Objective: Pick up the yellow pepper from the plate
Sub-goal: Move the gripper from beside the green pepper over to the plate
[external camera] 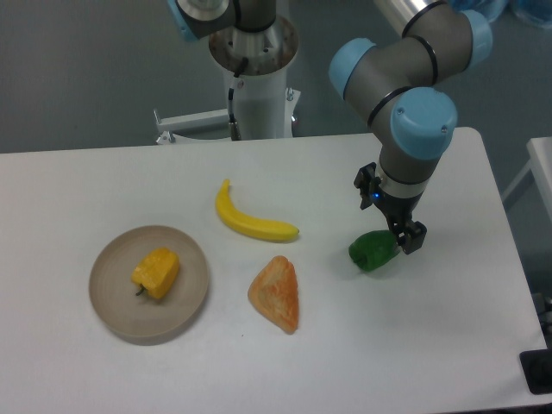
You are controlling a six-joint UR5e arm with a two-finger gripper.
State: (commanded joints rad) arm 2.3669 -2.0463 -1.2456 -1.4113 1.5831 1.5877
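The yellow pepper (156, 272) lies on its side on the round beige plate (112, 315) at the front left of the table, its dark stem pointing to the front. My gripper (398, 240) is far to the right, high over the table near a green pepper (372, 251). Its jaws look open and hold nothing; one dark fingertip (413, 237) shows at the green pepper's right edge. Nothing touches the yellow pepper.
A long yellow banana (251, 221) lies mid-table. An orange triangular wedge (278, 293) lies in front of it, between the plate and the green pepper. The robot's white base column (256, 82) stands behind the table's far edge.
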